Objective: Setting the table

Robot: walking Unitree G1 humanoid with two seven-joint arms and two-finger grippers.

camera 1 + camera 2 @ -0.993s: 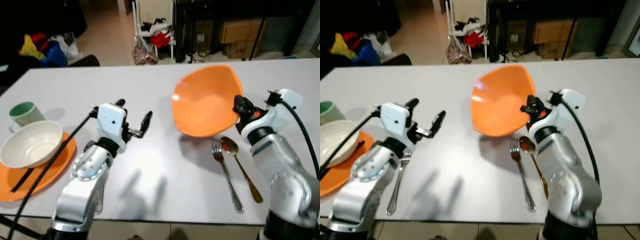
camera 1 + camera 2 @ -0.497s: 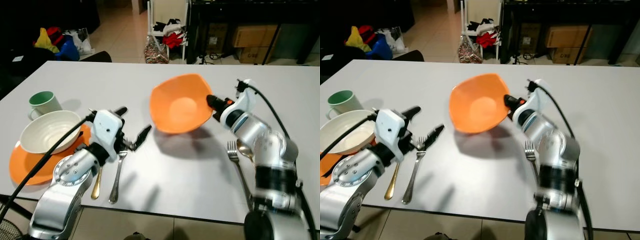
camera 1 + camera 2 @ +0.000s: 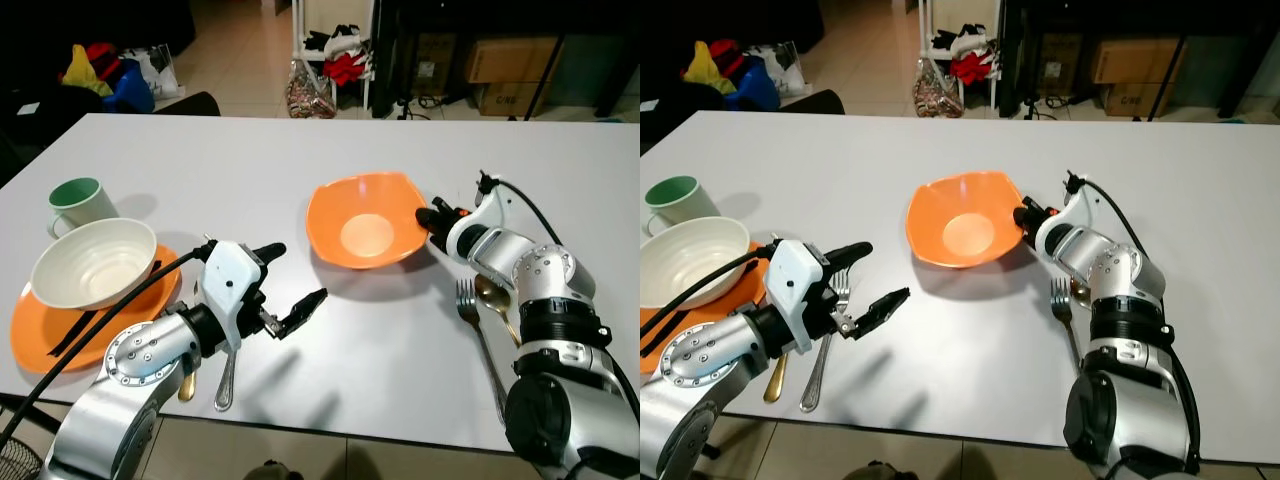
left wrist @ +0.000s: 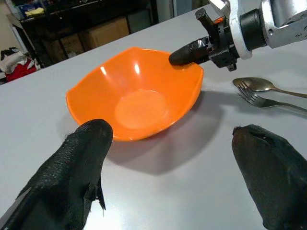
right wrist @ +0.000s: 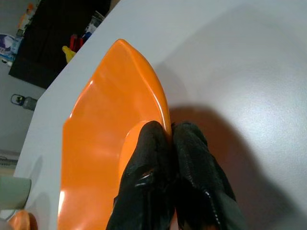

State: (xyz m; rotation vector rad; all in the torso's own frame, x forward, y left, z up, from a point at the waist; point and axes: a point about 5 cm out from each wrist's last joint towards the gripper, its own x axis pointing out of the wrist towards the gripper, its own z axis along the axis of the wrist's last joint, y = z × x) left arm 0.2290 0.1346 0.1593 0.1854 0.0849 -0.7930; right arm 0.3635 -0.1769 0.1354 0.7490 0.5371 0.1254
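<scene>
1. Orange and squarish, the bowl (image 3: 365, 222) is being held open side up just above the middle of the white bench (image 3: 300, 160), with one corner pointing toward the right end effector (image 3: 432, 216).
2. Pinching that corner of the rim, the right end effector is closing its two black fingers (image 5: 158, 158) on the bowl wall — one finger inside, one outside.
3. Hovering just above the bench on the near left side, the left end effector (image 3: 292, 282) is spreading its fingers (image 4: 72, 167) wide and gripping nothing; through its wrist camera the bowl is showing between the two fingertips, well apart from them.
4. Lying just right of the bowl, a fork (image 3: 477, 335) and a spoon (image 3: 497, 302) are resting side by side, their long axes running from the bowl side back toward the robot's edge, heads pointing away from the robot.
5. Sitting at the far left, a white bowl (image 3: 90, 265) is resting on an orange plate (image 3: 40, 330), with a green-lined mug (image 3: 78, 203) just beyond it.
6. Lying beside that plate — partly under the left arm — a second fork (image 3: 823, 350) and a gold-coloured spoon (image 3: 776, 377) are pointing their heads away from the robot.
</scene>
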